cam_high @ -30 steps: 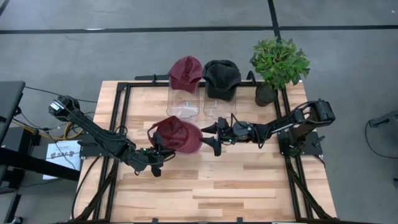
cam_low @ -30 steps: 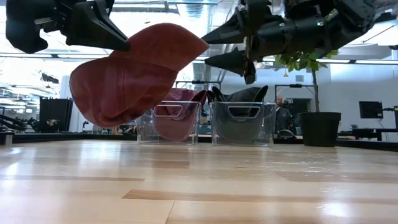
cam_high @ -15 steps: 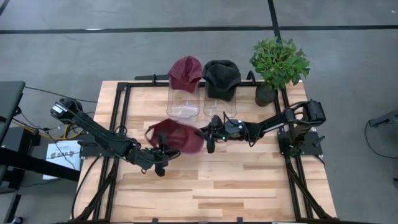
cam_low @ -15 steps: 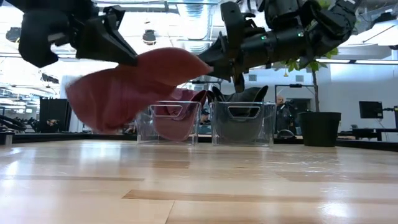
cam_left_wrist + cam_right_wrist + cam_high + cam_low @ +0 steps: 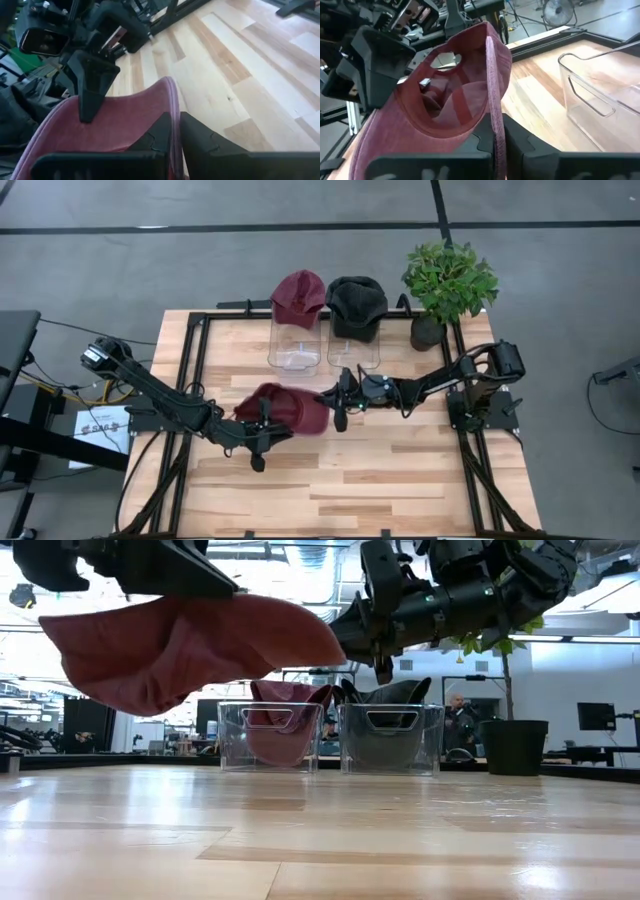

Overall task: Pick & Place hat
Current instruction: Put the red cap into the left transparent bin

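A dark red hat point(image 5: 283, 408) hangs in the air above the wooden table point(image 5: 400, 470), stretched between the two grippers. The left gripper point(image 5: 262, 423) pinches one edge of the hat, its two dark fingers point(image 5: 165, 135) pressed on either side of the fabric rim, as the left wrist view shows. The right gripper point(image 5: 337, 396) pinches the opposite edge, the brim side, with its fingers point(image 5: 487, 132) pressed together on the thin brim edge. In the right wrist view the hat opens toward that camera, showing its inner band and seams, with the left gripper just beyond it. Seen from table height, the hat point(image 5: 190, 645) sags between the two grips, well clear of the tabletop, with the left gripper point(image 5: 215, 585) above its crown side and the right gripper point(image 5: 345, 635) at its pointed brim end. Beyond the right gripper, toward the far edge of the table, stand two clear bins side by side: one point(image 5: 292, 345) carries a second red hat point(image 5: 299, 296), the other point(image 5: 353, 348) a black hat point(image 5: 356, 301). A potted plant point(image 5: 447, 282) stands just beside the black hat's bin, at the far corner on the right arm's side. In the room behind, a person point(image 5: 453, 723) shows small, past the bins.
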Motion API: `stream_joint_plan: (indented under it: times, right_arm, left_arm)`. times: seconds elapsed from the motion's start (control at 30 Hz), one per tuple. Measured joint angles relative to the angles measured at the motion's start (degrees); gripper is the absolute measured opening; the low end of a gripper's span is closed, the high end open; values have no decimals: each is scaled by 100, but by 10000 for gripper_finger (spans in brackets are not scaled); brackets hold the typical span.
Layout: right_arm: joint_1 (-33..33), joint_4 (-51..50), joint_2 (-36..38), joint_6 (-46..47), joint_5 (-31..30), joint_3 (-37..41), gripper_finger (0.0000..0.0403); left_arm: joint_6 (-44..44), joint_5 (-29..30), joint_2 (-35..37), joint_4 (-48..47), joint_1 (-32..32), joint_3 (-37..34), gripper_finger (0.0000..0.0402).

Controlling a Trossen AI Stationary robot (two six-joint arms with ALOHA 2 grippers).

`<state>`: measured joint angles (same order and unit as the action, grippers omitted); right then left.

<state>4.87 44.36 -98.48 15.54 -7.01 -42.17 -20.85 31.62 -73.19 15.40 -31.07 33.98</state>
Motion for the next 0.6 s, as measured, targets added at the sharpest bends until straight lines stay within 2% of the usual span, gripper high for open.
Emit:
stream_joint_plan:
  times: [0.17, 0.27, 0.6]
  right_arm:
    - [22, -296, 154, -273, -297, 45, 3]
    - [77, -452, 552, -436, -657, 186, 3]
    - [631, -531, 2558, -759, -2087, 1438, 1]
  left_arm:
    - [32, 9, 22, 120, 9, 2, 37]
    - [40, -5, 20, 116, 6, 2, 38]
    - [183, -37, 20, 149, 2, 2, 40]
